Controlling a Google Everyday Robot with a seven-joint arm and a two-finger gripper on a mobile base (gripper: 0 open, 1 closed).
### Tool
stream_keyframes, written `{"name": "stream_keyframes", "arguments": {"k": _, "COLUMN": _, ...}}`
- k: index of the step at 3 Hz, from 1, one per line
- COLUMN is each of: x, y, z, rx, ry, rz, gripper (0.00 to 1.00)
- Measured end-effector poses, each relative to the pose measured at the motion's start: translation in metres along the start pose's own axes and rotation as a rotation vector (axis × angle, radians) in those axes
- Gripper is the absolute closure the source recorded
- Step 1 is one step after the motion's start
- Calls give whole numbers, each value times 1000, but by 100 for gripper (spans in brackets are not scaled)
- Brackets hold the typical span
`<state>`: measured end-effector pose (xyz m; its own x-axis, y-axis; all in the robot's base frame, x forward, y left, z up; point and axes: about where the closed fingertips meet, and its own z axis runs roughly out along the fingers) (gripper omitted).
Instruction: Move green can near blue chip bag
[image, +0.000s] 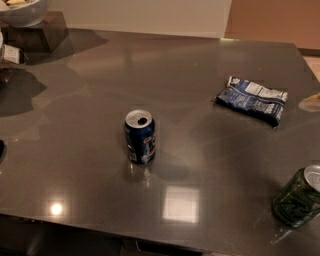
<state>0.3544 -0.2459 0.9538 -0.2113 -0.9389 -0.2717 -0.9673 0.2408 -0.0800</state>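
Near the front right corner of the grey surface (200, 65), the green can (299, 199) stands with its silver top showing, partly cut off by the right edge of the view. It is well apart from the blue chip bag (252, 99), which lies flat and wrinkled farther back on the right side, its white patches turned up. Nothing lies between the two. Around the middle of the surface stands a dark blue can (139, 136), upright, its top opened, well apart from both the green can and the bag.

At the right edge, just beside the bag's far end, a pale tan blur is all that can be made out of the gripper (311, 102); it touches neither the can nor the bag, and whether it is clenched or released I cannot tell.

At the back left corner a white bowl (22, 11) sits on a dark block (37, 34).
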Motion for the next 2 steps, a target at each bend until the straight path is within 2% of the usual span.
{"name": "stream_keyframes", "arguments": {"k": 2, "x": 23, "y": 23, "z": 27, "rx": -10, "ry": 76, "rz": -39, "gripper": 0}}
